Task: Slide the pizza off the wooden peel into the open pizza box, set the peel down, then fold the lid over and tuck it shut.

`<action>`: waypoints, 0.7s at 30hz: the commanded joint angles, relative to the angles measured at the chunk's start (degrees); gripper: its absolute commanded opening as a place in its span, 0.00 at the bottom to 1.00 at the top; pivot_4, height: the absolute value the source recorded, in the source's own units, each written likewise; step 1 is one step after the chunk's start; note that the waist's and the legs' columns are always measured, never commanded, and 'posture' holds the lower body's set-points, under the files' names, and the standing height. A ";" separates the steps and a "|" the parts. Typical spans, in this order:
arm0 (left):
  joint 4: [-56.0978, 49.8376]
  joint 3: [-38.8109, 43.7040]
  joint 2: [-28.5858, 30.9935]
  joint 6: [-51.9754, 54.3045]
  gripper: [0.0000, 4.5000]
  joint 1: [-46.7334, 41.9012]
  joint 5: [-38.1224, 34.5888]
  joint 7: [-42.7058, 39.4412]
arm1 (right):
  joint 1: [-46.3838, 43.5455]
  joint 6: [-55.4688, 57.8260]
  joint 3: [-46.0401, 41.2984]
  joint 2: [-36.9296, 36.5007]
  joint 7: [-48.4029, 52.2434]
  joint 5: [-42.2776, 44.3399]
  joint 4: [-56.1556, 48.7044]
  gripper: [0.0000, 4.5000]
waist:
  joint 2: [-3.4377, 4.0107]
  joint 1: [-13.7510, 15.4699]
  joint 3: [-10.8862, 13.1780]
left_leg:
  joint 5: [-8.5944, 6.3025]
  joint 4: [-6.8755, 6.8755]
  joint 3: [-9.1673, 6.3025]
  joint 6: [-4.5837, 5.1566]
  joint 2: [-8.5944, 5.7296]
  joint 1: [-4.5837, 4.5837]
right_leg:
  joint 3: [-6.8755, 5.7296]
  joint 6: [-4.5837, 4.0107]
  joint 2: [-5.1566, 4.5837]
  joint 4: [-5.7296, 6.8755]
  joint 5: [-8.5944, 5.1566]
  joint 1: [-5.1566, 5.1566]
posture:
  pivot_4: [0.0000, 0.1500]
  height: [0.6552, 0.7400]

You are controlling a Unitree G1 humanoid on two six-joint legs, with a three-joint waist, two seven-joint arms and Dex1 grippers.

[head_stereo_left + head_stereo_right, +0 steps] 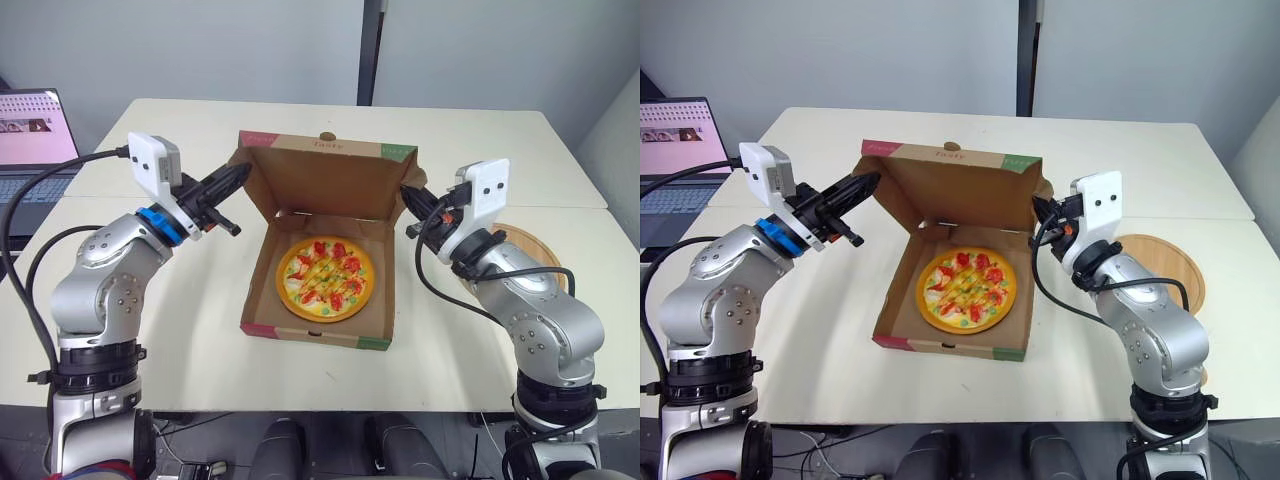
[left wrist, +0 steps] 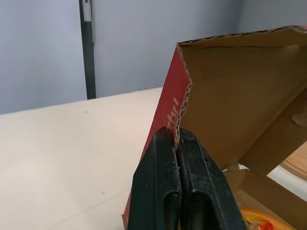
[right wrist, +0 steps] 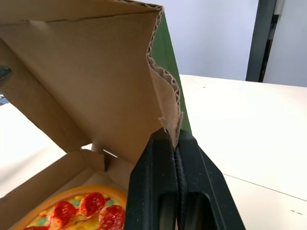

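Observation:
The pizza (image 1: 325,278) lies flat inside the cardboard box (image 1: 315,335) at the middle of the table. The lid (image 1: 325,180) stands up from the far side, leaning forward over the pizza. My left gripper (image 1: 243,172) is shut on the lid's left side edge (image 2: 178,96), which runs down between its fingertips. My right gripper (image 1: 408,192) is shut the same way on the lid's right side edge (image 3: 168,96). The round wooden peel (image 1: 1160,270) rests flat on the table to the right of the box, partly behind my right arm.
An open laptop (image 1: 30,140) sits at the far left on a neighbouring table. A seam (image 1: 590,208) between two table tops runs behind the box. A dark post (image 1: 370,50) rises against the wall beyond the table.

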 commanded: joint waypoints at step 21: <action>-27.07 7.58 -2.10 11.46 0.00 28.58 -15.36 12.61 | 22.80 -1.98 12.41 4.23 -4.03 -2.72 -11.43 0.01 | -0.01 -0.56 -0.27 | 0.01 0.01 0.00 -0.01 0.02 0.20 | 0.20 0.20 -0.04 0.01 -0.16 0.10 | 1.00 0.93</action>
